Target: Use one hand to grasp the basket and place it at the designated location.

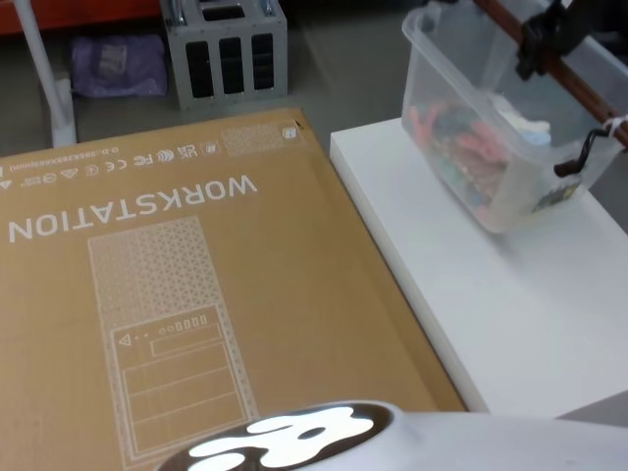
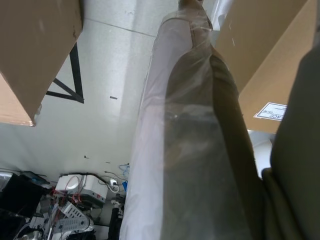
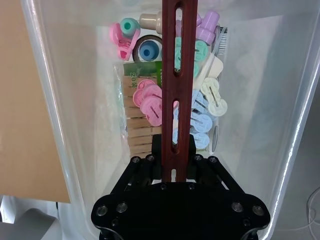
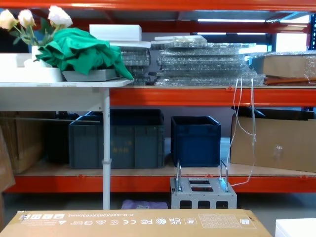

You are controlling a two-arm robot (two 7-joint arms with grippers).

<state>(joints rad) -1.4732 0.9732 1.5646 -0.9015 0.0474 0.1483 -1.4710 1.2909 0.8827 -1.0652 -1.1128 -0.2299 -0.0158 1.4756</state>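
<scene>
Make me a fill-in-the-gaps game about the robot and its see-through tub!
The right end effector is shut on the ___ handle of the basket.
The basket is over a ___ table.
The big cardboard box says ___ on it.
Missing words: red, white, WORKSTATION.

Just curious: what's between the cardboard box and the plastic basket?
A bare strip of white table, seen in the head view, separates the cardboard box from the basket.
</scene>
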